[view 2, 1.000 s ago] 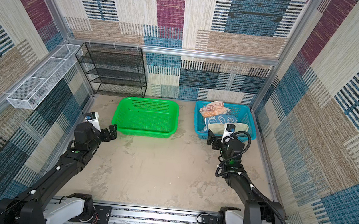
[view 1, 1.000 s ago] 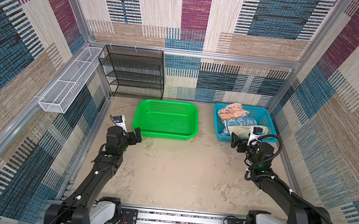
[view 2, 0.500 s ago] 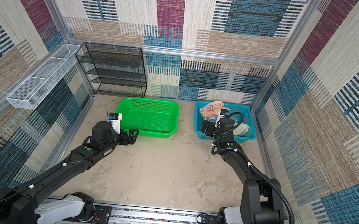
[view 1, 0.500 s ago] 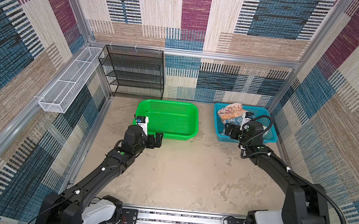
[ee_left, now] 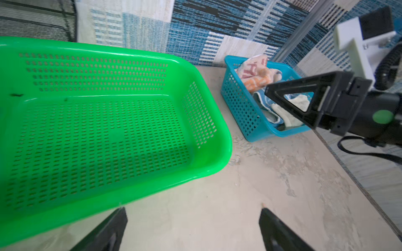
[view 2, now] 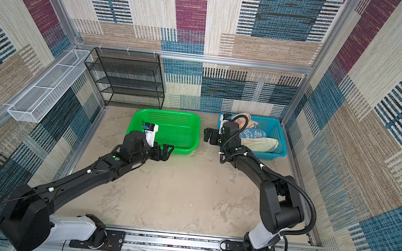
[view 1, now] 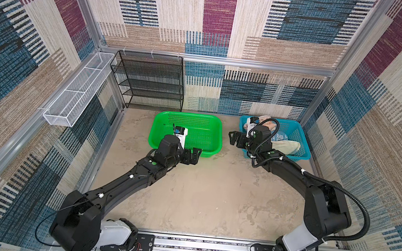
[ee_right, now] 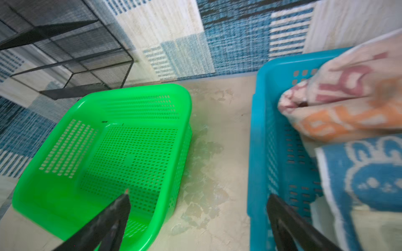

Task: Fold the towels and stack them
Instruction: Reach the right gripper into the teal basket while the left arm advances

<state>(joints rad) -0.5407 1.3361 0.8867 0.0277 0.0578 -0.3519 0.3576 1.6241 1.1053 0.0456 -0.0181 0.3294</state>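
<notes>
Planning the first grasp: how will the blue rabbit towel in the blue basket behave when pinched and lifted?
The blue rabbit towel looks like soft terry, crumpled, so it will probably droop rather than hold shape. It seems light; its pile should resist slipping. The cream towel lies against it in the blue basket and may drag along.

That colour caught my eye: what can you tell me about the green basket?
The green basket is plastic, rectangular with rounded corners, a rolled rim and slotted walls and floor. It stands upright and empty on the beige table, left of the blue basket, not touching it. The left pincer hangs open by its near corner.
</notes>
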